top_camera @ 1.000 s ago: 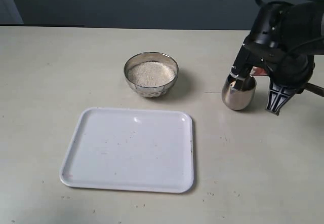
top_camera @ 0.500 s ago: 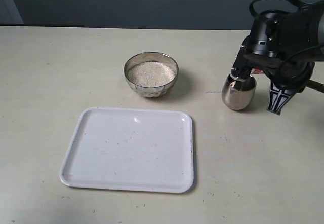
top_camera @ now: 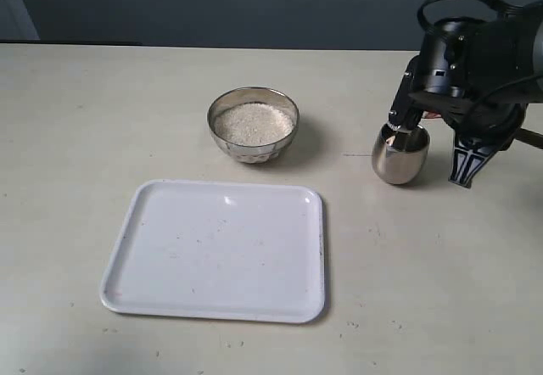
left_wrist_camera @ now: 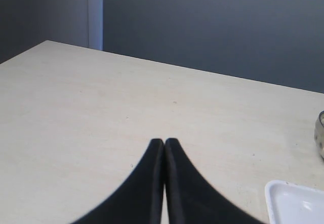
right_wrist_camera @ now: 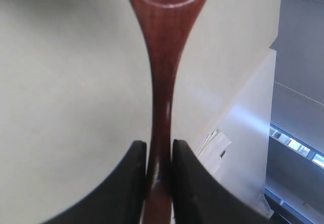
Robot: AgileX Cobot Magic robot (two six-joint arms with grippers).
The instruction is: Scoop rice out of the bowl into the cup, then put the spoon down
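With my left gripper [left_wrist_camera: 164, 142] clenched empty, my right gripper [right_wrist_camera: 159, 150] grips the spoon [right_wrist_camera: 162, 57], its head at the cup [top_camera: 399, 159] by the right edge, the rice [top_camera: 253, 123] in the bowl [top_camera: 253, 150] near the middle.

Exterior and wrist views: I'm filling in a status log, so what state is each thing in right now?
bowl, upright, holding rice.
cup, upright on the table.
spoon, clamped by its handle.
tray, flat on the table.
left gripper, shut, holding nothing.
right gripper, shut on the spoon.
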